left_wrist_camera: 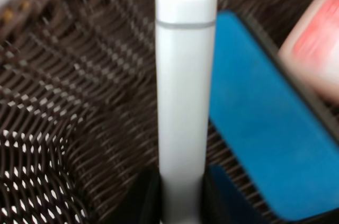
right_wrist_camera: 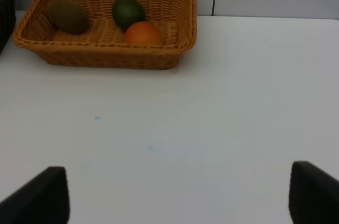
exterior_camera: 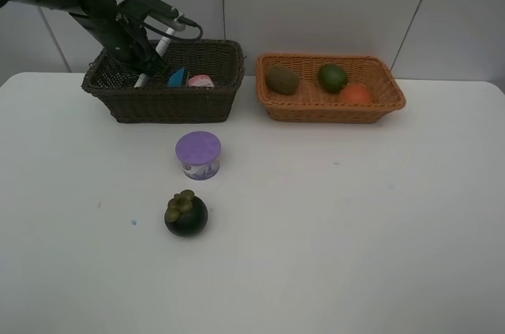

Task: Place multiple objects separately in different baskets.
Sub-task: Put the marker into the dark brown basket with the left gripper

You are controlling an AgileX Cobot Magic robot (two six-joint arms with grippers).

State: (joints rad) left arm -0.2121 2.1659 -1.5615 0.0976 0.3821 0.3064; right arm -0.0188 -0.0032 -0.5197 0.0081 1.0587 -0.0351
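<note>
White marker (left_wrist_camera: 183, 91), stiff, light, probably slick: my left gripper (left_wrist_camera: 181, 195) pinches its barrel inside the dark basket (exterior_camera: 162, 103), beside the blue block (left_wrist_camera: 259, 128).

The left basket (exterior_camera: 170, 105) holds marker (left_wrist_camera: 183, 102), block (exterior_camera: 177, 77), bottle (exterior_camera: 200, 80); the right basket (exterior_camera: 331, 110) beside it holds kiwi (exterior_camera: 282, 80), lime (exterior_camera: 332, 77), a 3rd fruit (exterior_camera: 357, 94). On the table (exterior_camera: 355, 231) before them, tub (exterior_camera: 197, 154) sits behind mangosteen (exterior_camera: 185, 215).
</note>
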